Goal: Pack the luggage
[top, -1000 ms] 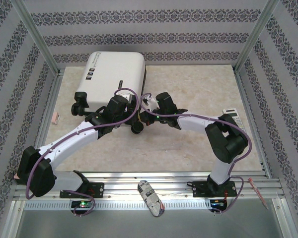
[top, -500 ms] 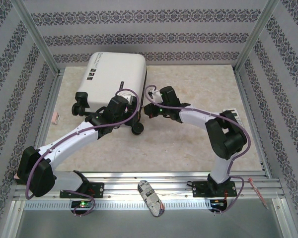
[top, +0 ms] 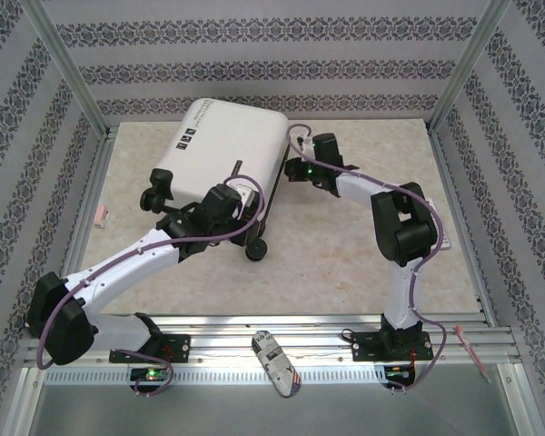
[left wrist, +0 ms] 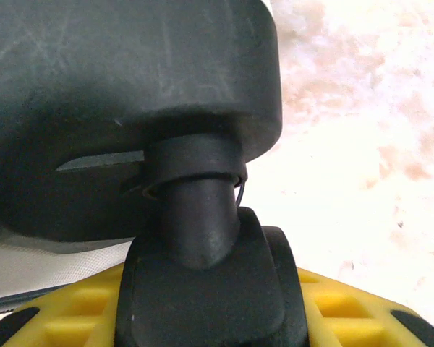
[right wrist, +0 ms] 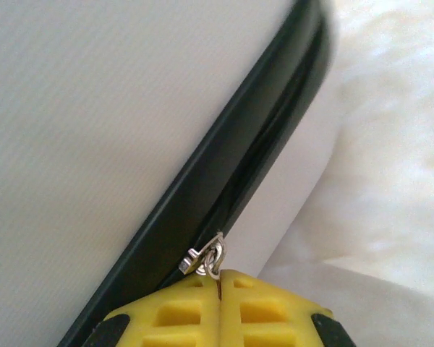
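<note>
The pale table (top: 363,263) gives nothing to brace against, and the luggage (top: 220,145) lies closed and flat on it, far left of centre, so the whole case could slide or swing if the pull along its edge beats the hold. The left gripper (top: 242,193) is clamped around a caster wheel (left wrist: 202,289) at the near corner. That wheel likely swivels on its stem, which I judge a loose anchor. On the black zipper band (right wrist: 224,181) the right gripper (right wrist: 218,285) pinches the small silver zipper pull (right wrist: 208,260) tight between its fingers. A sideways tug could slip the ring free, or jam the slider at a corner
</note>
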